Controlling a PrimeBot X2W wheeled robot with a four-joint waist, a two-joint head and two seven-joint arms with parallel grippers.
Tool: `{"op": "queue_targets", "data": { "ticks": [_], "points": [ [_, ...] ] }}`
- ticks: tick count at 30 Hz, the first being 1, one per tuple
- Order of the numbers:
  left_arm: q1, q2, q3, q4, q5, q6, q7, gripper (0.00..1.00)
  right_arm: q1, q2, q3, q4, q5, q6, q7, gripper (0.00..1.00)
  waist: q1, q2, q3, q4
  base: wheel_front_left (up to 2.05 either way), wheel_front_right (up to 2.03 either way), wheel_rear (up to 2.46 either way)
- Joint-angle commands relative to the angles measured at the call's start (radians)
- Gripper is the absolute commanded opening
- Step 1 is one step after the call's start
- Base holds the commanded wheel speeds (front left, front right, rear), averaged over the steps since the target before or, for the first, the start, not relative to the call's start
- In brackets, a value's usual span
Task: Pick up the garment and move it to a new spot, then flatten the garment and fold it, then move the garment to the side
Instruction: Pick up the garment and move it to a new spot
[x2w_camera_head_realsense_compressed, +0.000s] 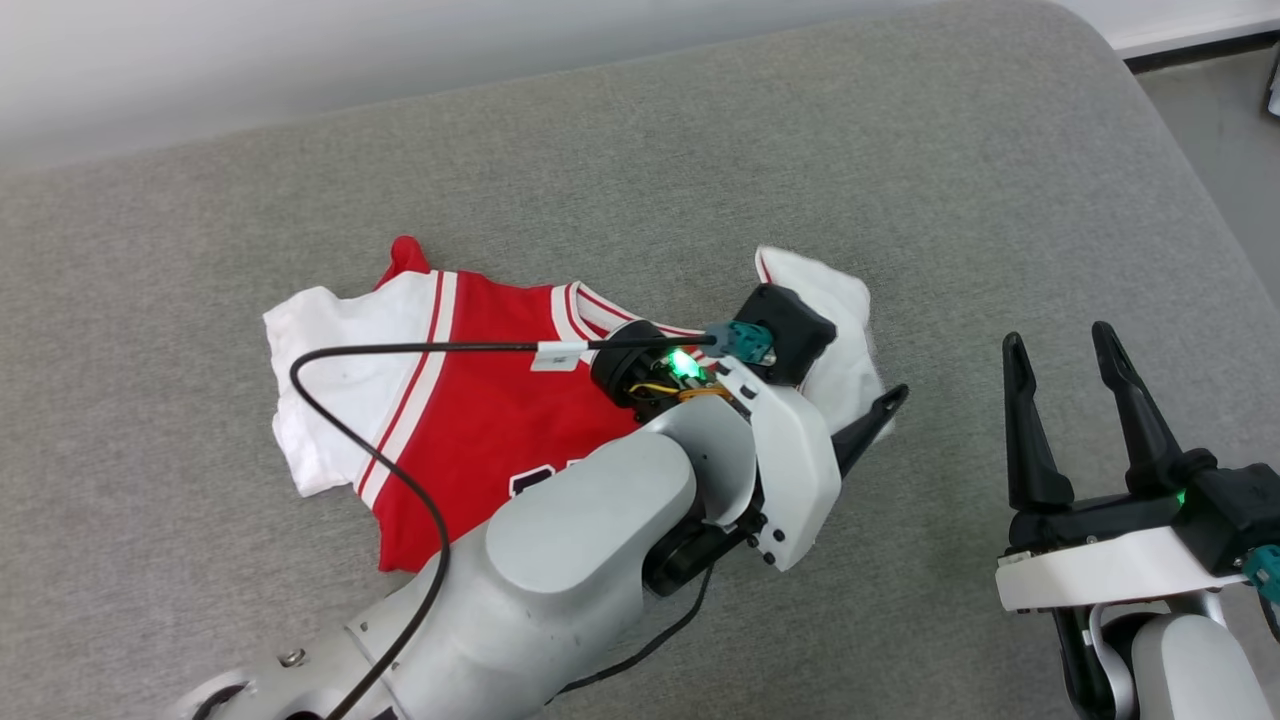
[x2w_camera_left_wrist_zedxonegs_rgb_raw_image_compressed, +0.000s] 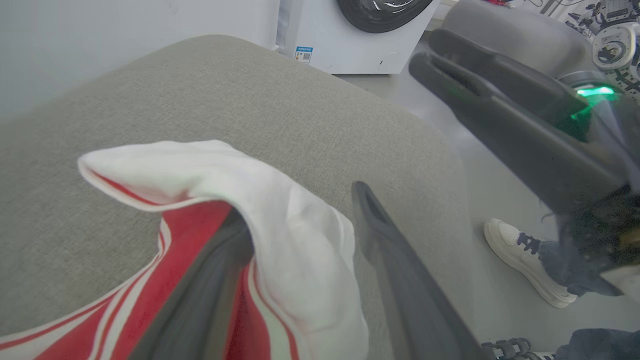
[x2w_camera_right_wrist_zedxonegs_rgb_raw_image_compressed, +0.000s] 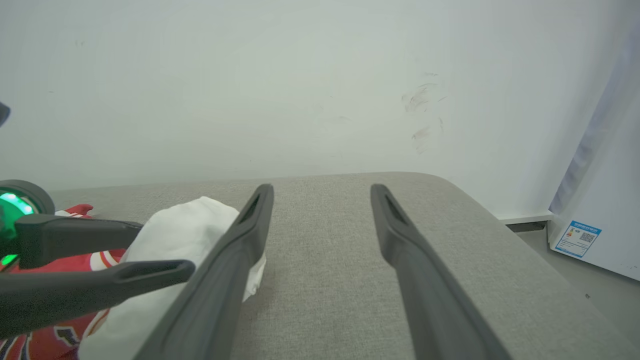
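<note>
The garment (x2w_camera_head_realsense_compressed: 470, 400), a red jersey with white sleeves and striped trim, lies spread on the grey cushion. Its left sleeve is flat; its right sleeve (x2w_camera_left_wrist_zedxonegs_rgb_raw_image_compressed: 280, 240) is bunched and raised. My left gripper (x2w_camera_left_wrist_zedxonegs_rgb_raw_image_compressed: 297, 200) is open at that sleeve. One finger (x2w_camera_left_wrist_zedxonegs_rgb_raw_image_compressed: 210, 285) lies on the red cloth under the white fold; the other stands clear on the cushion side. My left forearm (x2w_camera_head_realsense_compressed: 590, 540) hides most of the black lettering. My right gripper (x2w_camera_head_realsense_compressed: 1058, 335) is open and empty over bare cushion, right of the garment. In the right wrist view the sleeve (x2w_camera_right_wrist_zedxonegs_rgb_raw_image_compressed: 185, 225) sits beside the right gripper (x2w_camera_right_wrist_zedxonegs_rgb_raw_image_compressed: 321, 189).
The grey cushion (x2w_camera_head_realsense_compressed: 700, 180) has a rounded far right corner, with floor (x2w_camera_head_realsense_compressed: 1220, 120) beyond it. A pale wall runs along its far side. A white washing machine (x2w_camera_left_wrist_zedxonegs_rgb_raw_image_compressed: 360, 30) and a person's white shoe (x2w_camera_left_wrist_zedxonegs_rgb_raw_image_compressed: 525, 260) are on the floor. A black cable (x2w_camera_head_realsense_compressed: 330, 420) loops over the garment.
</note>
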Motion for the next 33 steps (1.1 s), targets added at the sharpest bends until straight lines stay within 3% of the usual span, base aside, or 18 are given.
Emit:
{"op": "queue_targets", "data": {
  "ticks": [1,8,12,21,27,33],
  "points": [
    [0.012,-0.006,0.002,0.021,-0.001,-0.009,-0.018,1.00,-0.014,-0.002,-0.001,-0.002,0.006,-0.001,-0.002,1.00,0.0000,0.0000,-0.001,0.007,0.00,0.00,0.00],
    [-0.013,0.006,0.037,0.098,0.003,-0.047,-0.144,1.00,0.011,-0.002,-0.014,0.006,-0.017,-0.001,-0.002,1.00,0.0000,0.0000,-0.046,0.090,0.00,0.00,0.00],
    [-0.035,0.045,0.081,0.117,0.016,-0.026,-0.235,1.00,0.021,-0.002,-0.024,0.010,-0.040,-0.001,-0.002,1.00,0.0000,0.0000,-0.087,0.145,0.00,0.00,0.00],
    [0.032,0.261,0.249,0.051,0.054,0.069,-0.350,1.00,0.058,-0.002,-0.052,0.013,-0.071,-0.001,-0.002,1.00,0.0000,0.0000,-0.171,0.252,0.00,0.00,0.00],
    [0.237,0.403,0.454,-0.165,0.124,0.159,-0.352,1.00,0.083,-0.002,-0.070,0.000,-0.072,-0.001,-0.002,1.00,0.0000,0.0000,-0.192,0.300,0.00,0.00,0.00],
    [0.490,0.429,0.607,-0.337,0.172,0.229,-0.352,1.00,0.095,-0.003,-0.073,-0.008,-0.067,-0.001,-0.002,1.00,0.0000,0.0000,-0.202,0.320,0.00,0.00,0.00]
  ]
}}
